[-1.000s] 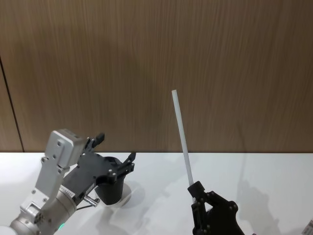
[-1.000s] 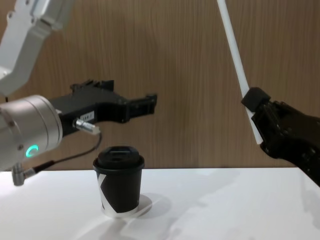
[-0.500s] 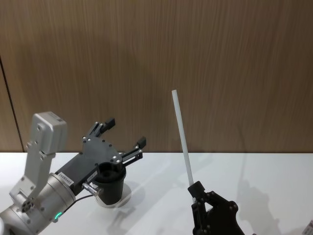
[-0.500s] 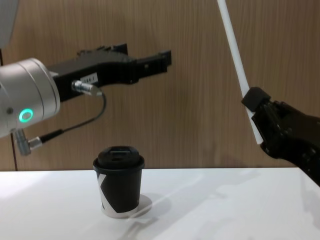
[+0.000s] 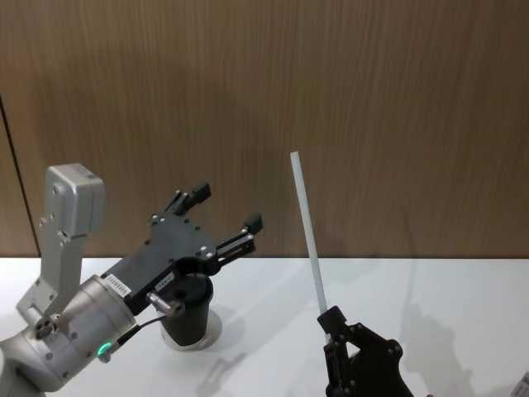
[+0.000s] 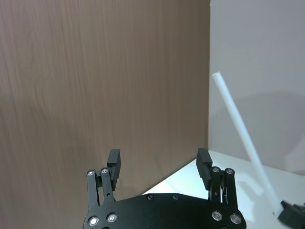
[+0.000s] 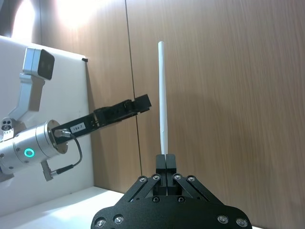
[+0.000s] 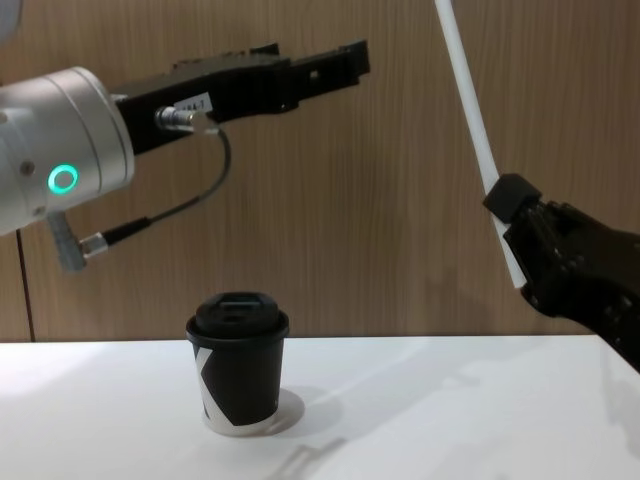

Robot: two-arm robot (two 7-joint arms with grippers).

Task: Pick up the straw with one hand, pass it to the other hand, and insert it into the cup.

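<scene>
Left tool point(image 5: 226, 208) risen above cup point(image 8: 238, 360), fingers spread, facing straw point(image 5: 307, 231) to its right (near-upright), lower end pinched by right tool point(image 5: 332, 321).

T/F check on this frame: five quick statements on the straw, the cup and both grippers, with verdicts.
1. The right gripper is shut on the straw near its lower end. True.
2. The left gripper has its jaws open, higher than the cup. True.
3. The straw's lower end is in the cup. False: the straw is in the air, off to the cup's right.
4. The left gripper touches the straw. False: a clear gap separates them.
5. The cup lies on its side. False: it stands upright on the table, lid on.
</scene>
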